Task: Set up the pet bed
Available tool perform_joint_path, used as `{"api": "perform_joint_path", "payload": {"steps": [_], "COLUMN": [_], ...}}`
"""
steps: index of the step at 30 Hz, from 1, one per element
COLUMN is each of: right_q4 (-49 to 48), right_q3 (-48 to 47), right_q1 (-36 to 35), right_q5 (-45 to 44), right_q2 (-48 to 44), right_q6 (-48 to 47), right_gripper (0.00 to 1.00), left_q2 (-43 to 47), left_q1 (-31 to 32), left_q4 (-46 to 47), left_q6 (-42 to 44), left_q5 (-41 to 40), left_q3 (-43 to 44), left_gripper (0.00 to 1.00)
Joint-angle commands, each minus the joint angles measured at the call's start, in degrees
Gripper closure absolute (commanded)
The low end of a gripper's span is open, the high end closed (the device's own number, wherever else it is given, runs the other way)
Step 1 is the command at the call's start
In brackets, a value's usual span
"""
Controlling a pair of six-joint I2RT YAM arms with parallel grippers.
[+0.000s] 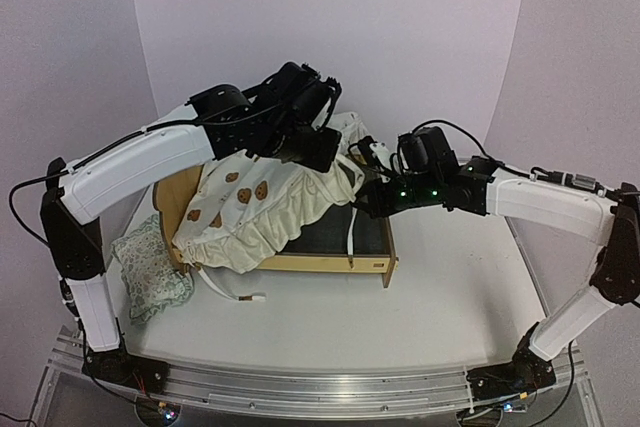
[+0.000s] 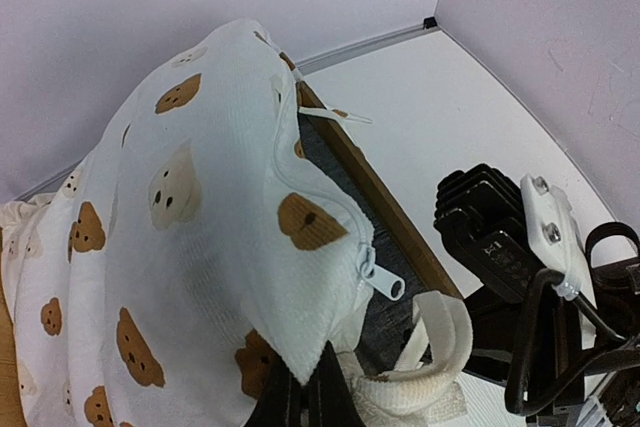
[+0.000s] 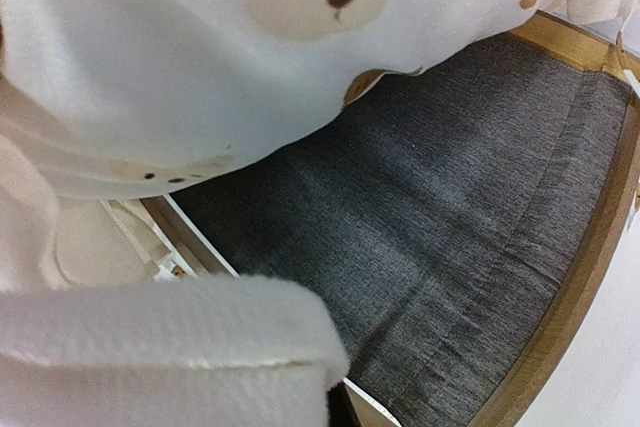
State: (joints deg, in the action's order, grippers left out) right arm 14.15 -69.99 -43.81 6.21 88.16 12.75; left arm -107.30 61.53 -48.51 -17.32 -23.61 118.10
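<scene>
The pet bed, a light plywood frame with a dark grey fabric base, stands mid-table. A cream bear-print cover is draped over its left and far parts. My left gripper holds one part of the cover up above the bed. In the left wrist view the left gripper is shut on a corner of the cover by the zipper pull. My right gripper is shut on the cover's right edge. In the right wrist view a thick fold of the cover hides the jaws above the grey base.
A small pale floral pillow lies on the table left of the bed. White tie straps hang over the bed's near rail, and one tie strap loops beside my left fingers. Purple walls close in behind and at both sides.
</scene>
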Motion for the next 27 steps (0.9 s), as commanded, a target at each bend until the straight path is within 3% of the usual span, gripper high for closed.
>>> {"api": "perform_joint_path", "payload": {"steps": [1,15,27], "right_q4": [0.2,2.2,2.5], "right_q3": [-2.2,-8.0,-1.5], "right_q1": [-0.2,-0.2,-0.2], "right_q5": [-2.0,-3.0,-4.5], "right_q2": [-1.2,1.0,-0.6], "right_q6": [-0.9,-3.6,-2.9], "right_gripper": [1.0,1.0,1.0], "left_q2": [3.9,4.1,2.5], "left_q1": [0.0,0.0,0.0], "left_q4": [5.3,7.2,7.2], "left_q6": [0.9,0.6,0.4], "left_q5": [-2.0,-2.4,-1.4], "left_q3": [-1.4,-3.2,-3.0], "left_gripper": [1.0,1.0,1.0]}}
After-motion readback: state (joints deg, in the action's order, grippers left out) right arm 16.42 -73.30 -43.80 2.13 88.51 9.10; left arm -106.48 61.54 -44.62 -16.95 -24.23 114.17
